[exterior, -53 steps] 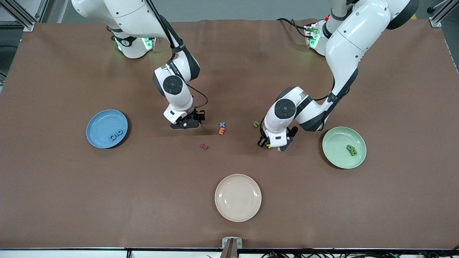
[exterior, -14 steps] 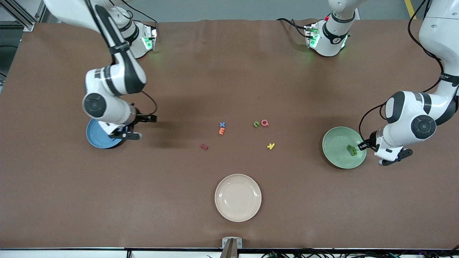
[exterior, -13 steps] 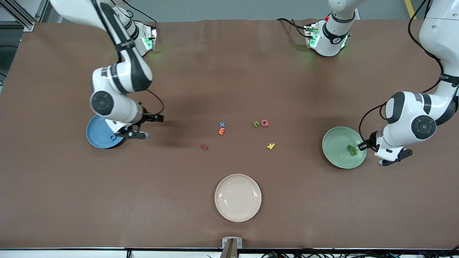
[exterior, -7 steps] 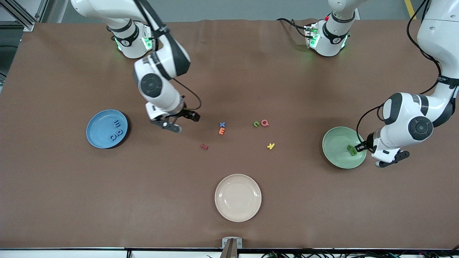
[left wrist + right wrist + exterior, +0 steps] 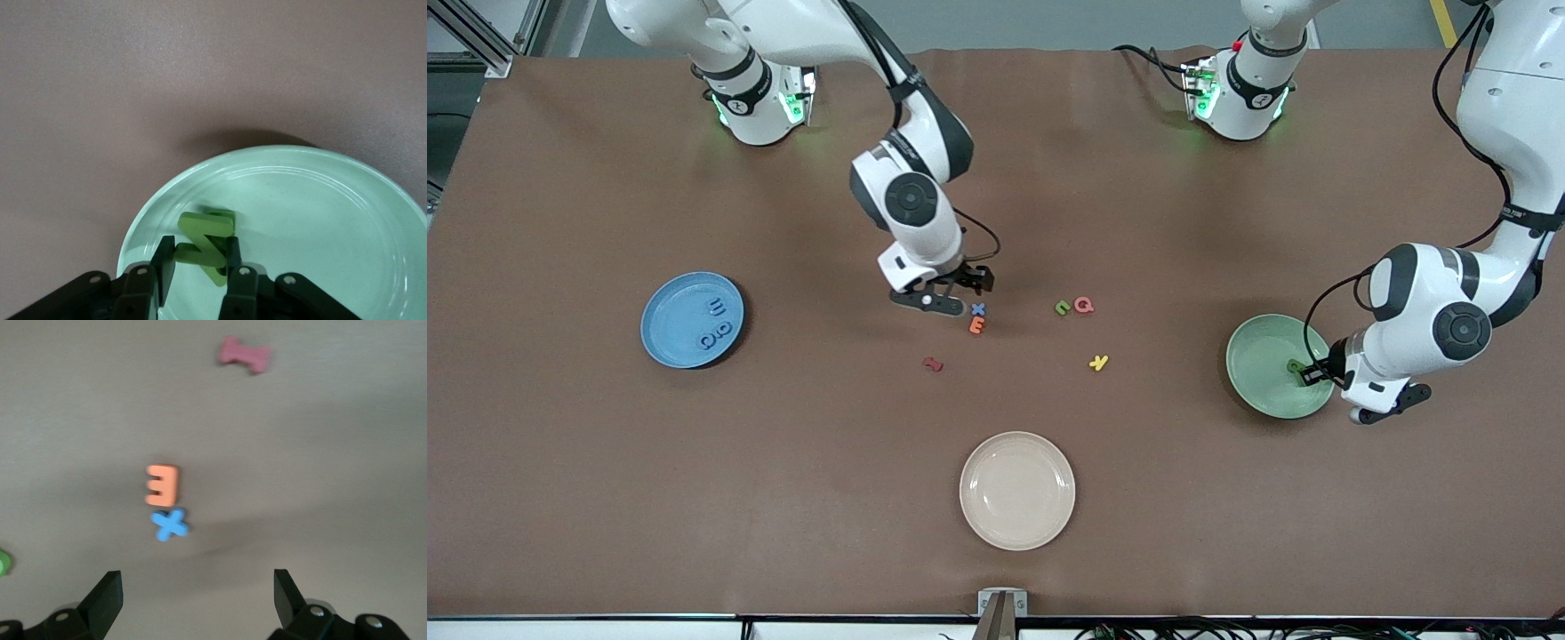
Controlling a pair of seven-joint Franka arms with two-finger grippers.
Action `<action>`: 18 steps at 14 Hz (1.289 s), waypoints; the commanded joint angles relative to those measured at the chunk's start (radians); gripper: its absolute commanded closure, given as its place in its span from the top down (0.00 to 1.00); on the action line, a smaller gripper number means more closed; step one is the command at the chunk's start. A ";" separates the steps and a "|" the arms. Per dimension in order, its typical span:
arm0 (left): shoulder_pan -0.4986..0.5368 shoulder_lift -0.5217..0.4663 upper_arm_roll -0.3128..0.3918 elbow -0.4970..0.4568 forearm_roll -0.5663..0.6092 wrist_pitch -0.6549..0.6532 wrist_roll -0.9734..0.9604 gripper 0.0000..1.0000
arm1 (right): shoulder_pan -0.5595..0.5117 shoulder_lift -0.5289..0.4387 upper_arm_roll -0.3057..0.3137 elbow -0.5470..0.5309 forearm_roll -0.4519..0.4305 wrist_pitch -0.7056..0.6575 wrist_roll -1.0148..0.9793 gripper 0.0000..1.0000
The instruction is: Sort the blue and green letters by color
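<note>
Taking the cream plate (image 5: 1017, 491) at the camera's edge of the table as my landmark: the blue plate (image 5: 692, 319) lies farther from the camera than it, toward my right arm's end, and three mid-blue letters (image 5: 716, 324) lie flat in it, chunky and tiny against the dish. My right gripper (image 5: 940, 296) hovers over the middle of the table, fingers spread wide with nothing between them. Just beside it a blue X (image 5: 978, 309) touches an orange E (image 5: 977, 325), both farther from the camera than the cream plate; my wrist view shows the X (image 5: 170, 525) as a small, thick cross. A dark red letter (image 5: 933, 364) lies nearer the cream plate. A leaf-green letter (image 5: 1062, 308) sits beside a pink Q (image 5: 1084, 305), a yellow letter (image 5: 1099, 362) nearer the cream plate than those. Toward my left arm's end is the green plate (image 5: 1263, 356); my left gripper (image 5: 198, 259) hangs over it, pinching a green Z (image 5: 205, 243), other green letters underneath.
</note>
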 commanded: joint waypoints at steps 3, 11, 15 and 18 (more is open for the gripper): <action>-0.002 0.000 -0.024 0.014 -0.014 0.000 -0.012 0.05 | 0.019 0.100 -0.013 0.115 -0.097 -0.011 -0.005 0.98; 0.015 -0.012 -0.024 0.003 -0.017 -0.003 0.005 0.99 | 0.041 0.120 -0.013 0.108 -0.100 0.014 0.008 0.83; 0.014 -0.032 -0.045 0.005 -0.020 -0.014 -0.014 0.99 | 0.042 0.132 -0.013 0.108 -0.099 0.026 0.008 0.83; 0.011 -0.038 -0.120 0.008 -0.022 -0.028 -0.130 0.99 | 0.050 0.154 -0.013 0.110 -0.100 0.058 0.006 0.80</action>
